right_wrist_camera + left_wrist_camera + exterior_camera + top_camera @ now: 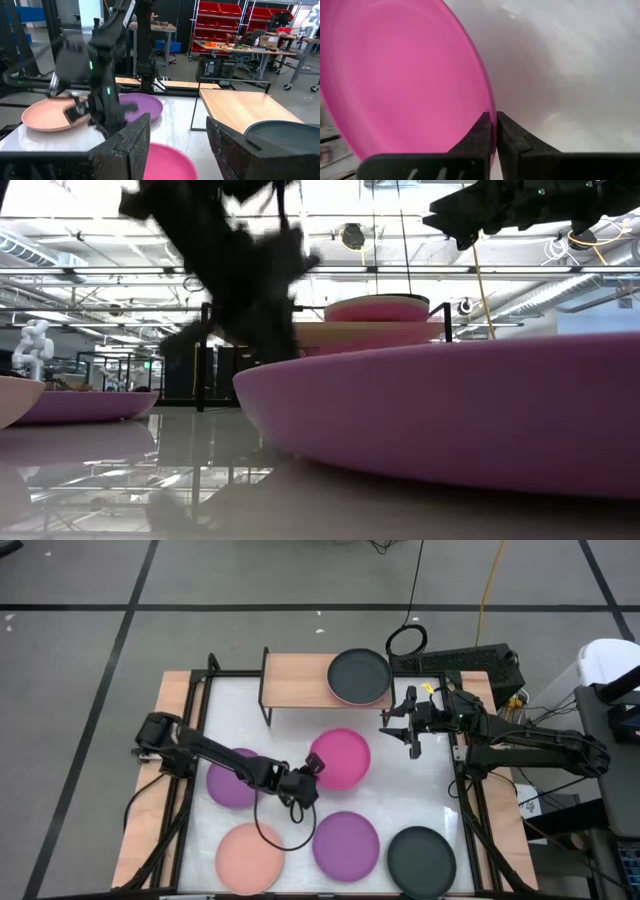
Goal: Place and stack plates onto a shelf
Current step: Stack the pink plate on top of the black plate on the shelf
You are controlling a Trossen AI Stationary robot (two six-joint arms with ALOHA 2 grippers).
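A magenta pink plate point(343, 755) lies mid-table. My left gripper point(312, 768) point(493, 117) is at its left rim, shut on it. My right gripper point(412, 737) point(182, 150) hovers open off the plate's right side, touching nothing. The light-wood shelf point(298, 674) stands at the far edge. A black plate point(358, 676) sits on its right end, and the low view shows a pink plate point(378, 310) under it. On the table rest two purple plates point(228, 783) point(346, 845), a peach plate point(250, 857) and a second black plate point(421, 858). My left gripper pinches the pink plate's rim point(487, 100) between its two fingers, one on the plate's inner face and one on the outside. It comes at the rim from the table's left. Whether the plate is lifted off the table, I cannot tell.
My left arm reaches over the left purple plate. A black frame runs around the white tabletop point(410, 795). The shelf's left half point(290, 670) is bare wood. Cables and a dark box lie beyond the far right corner. The near purple plate point(450, 410) fills the lower right of the low view.
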